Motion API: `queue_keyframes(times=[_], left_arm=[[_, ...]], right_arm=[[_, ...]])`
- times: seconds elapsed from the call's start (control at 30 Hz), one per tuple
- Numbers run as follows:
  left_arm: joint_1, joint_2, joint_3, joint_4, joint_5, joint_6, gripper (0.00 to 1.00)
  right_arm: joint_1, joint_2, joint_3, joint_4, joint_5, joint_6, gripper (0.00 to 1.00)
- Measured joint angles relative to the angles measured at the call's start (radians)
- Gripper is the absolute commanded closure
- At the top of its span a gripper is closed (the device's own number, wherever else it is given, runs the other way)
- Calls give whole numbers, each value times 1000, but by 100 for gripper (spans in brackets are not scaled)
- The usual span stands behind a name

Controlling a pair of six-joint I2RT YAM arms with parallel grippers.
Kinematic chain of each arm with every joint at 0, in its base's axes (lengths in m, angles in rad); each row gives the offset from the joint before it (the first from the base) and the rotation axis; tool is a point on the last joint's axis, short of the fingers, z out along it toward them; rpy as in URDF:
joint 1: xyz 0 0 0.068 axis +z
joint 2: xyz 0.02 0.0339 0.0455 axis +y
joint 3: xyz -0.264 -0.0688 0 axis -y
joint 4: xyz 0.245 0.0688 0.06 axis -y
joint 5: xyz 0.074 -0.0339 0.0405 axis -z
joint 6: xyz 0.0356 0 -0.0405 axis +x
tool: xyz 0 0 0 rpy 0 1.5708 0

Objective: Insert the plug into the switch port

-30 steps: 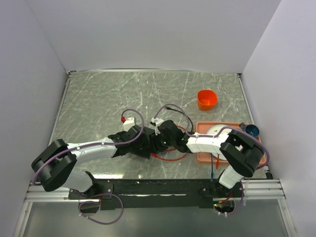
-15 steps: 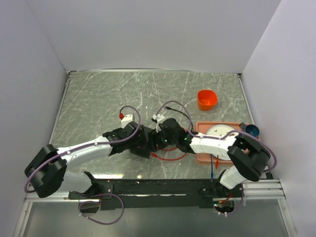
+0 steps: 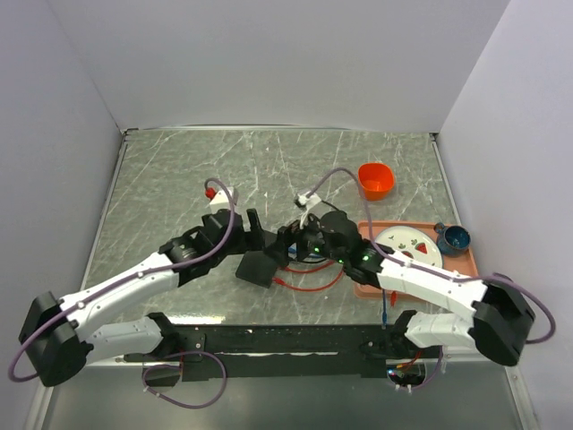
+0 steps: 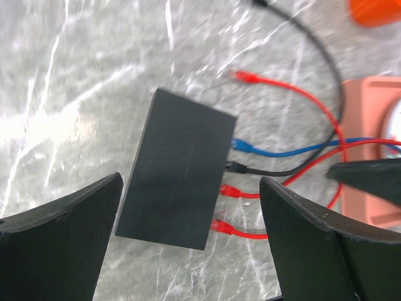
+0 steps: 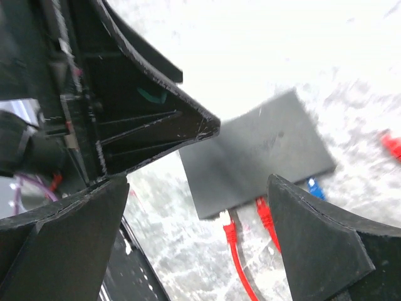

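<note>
Flat black box (image 5: 260,150), red plugs (image 5: 229,227) in its edge (blue plug (image 5: 314,187) beside)

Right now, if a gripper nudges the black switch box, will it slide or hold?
The switch box is thin and lies flat, so it probably slides rather than tips. The marbled tabletop looks smooth, so likely little friction. The plugged cables along one edge would probably tug and pivot it.

Bright, even light leaves only soft shadows on the bench (image 3: 179,170) in the top view, while both wrist views are blurred, the right one washing the bench out to white glare behind a smeared black box (image 5: 258,153).
</note>
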Motion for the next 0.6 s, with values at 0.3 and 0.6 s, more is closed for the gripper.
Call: queue_keyframes(times=[0.3,0.6], left_arm=[[-1,-160,0,89,-5,114,3],[-1,-64,28,93,-11,147,3]], right_arm=[[0,-262,-37,-36,142,-35,1],[0,-407,-76,-130,289,-77,1]])
